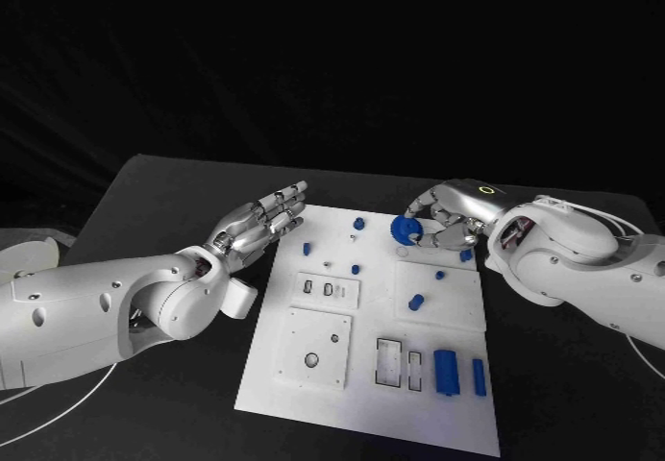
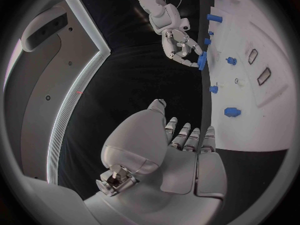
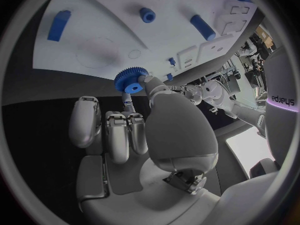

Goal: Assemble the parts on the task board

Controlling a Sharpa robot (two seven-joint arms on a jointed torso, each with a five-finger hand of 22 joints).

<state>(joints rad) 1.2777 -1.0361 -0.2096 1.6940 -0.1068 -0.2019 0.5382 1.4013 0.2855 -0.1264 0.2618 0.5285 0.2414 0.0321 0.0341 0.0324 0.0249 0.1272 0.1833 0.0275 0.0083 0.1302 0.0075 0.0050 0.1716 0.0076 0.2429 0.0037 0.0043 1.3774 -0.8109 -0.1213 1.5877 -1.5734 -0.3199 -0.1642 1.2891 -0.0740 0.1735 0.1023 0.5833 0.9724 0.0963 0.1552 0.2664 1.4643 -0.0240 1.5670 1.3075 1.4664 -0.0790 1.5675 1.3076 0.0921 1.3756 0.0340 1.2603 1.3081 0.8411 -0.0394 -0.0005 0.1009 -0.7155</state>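
Note:
The white task board (image 1: pixel 457 408) lies in the middle of the black table. My right hand (image 1: pixel 446 219) pinches a blue gear (image 1: pixel 405 230) between thumb and a finger, just above the board's far right part; the right wrist view shows the gear (image 3: pixel 130 79) close over a faint round outline on the board (image 3: pixel 94 55). My left hand (image 1: pixel 258 225) hovers flat at the board's left edge, fingers straight and apart, holding nothing. Small blue pegs (image 1: pixel 416 303) stand on the board, and two blue blocks (image 1: pixel 446 372) lie near its front right corner.
Grey-rimmed slots (image 1: pixel 399 363) and square plates (image 1: pixel 316 348) occupy the board's near half. Bare black table (image 1: pixel 181 192) stretches behind my left hand. From the left wrist view I see my right hand (image 2: pixel 181 47) with the gear at the board's edge (image 2: pixel 262 130).

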